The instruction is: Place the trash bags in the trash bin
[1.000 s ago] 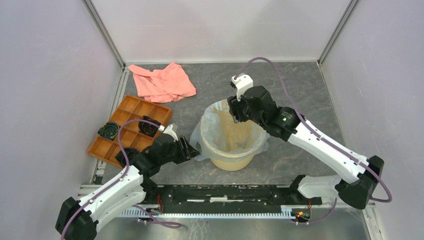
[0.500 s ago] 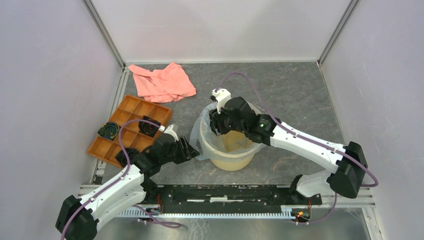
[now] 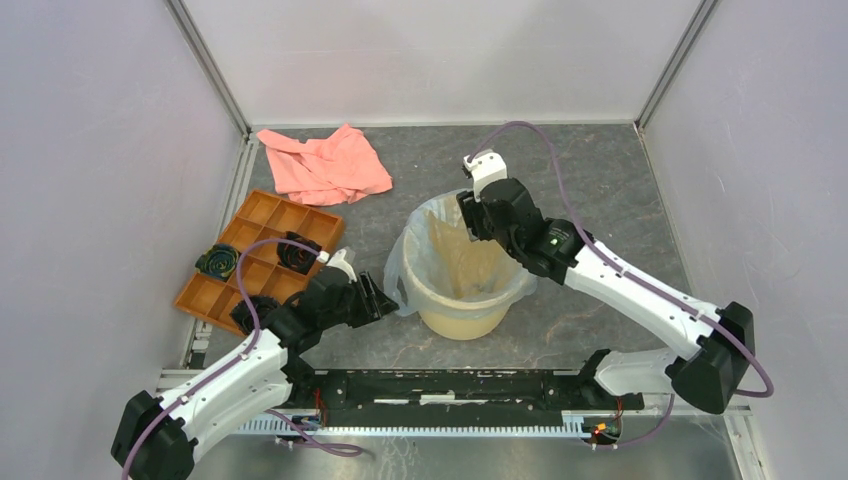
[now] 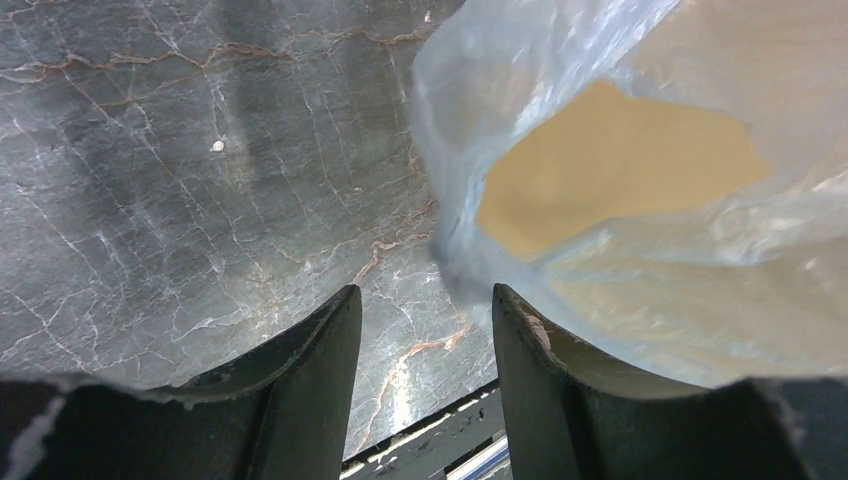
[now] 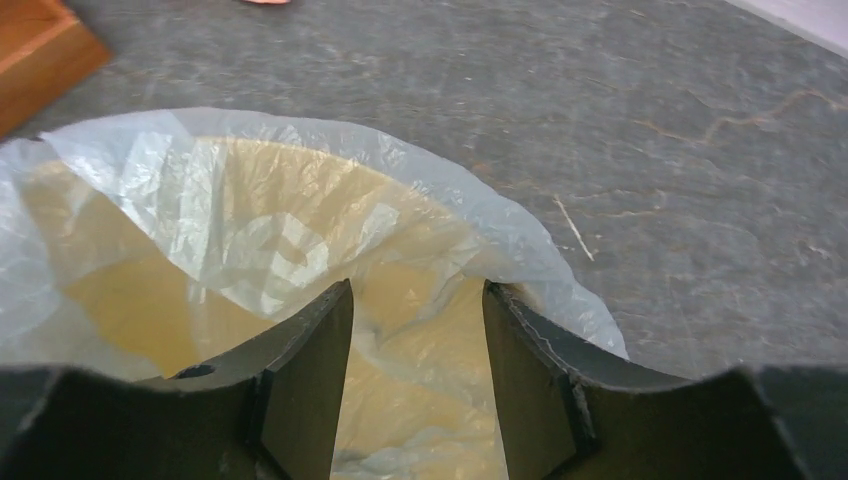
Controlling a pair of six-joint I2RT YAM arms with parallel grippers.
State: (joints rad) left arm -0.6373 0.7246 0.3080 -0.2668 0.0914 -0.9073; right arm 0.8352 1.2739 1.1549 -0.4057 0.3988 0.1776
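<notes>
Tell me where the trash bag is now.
Top view, centre of the table: the trash bag lines the pale yellow bucket, its film draped over the rim, right of the orange compartment tray.

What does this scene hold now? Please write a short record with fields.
bin: round pale yellow plastic bucket, upright, mid-table
bag: thin translucent blue-grey plastic film bag, lining the bucket, draped over its rim
left gripper: open, beside the bag's left overhang
right gripper: open, above the bucket's far rim
elsewhere: salmon-pink cloth; orange compartmented tray
</notes>
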